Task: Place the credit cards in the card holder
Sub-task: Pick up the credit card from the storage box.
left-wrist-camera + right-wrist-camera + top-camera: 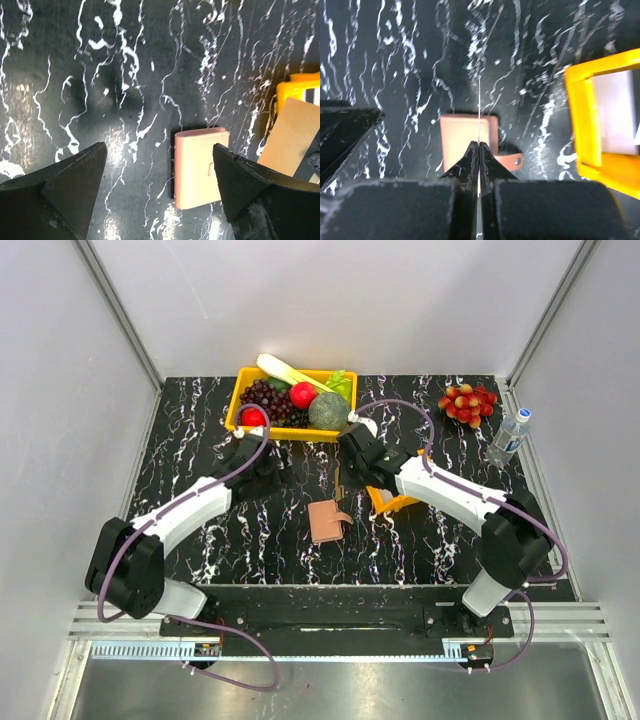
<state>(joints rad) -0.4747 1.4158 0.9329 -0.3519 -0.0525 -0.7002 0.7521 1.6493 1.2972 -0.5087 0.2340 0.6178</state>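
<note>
Near desk [180, 455] centre, right gripper [479, 148] pinches a thin beige card [292, 132] over the smooth tan card holder [327, 521]; left gripper [159, 150] gapes.

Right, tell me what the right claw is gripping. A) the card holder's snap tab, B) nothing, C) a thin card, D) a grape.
C: the right wrist view shows the right claw shut on a credit card, seen edge-on as a thin pale line, with the card holder lying on the table beyond it.
</note>
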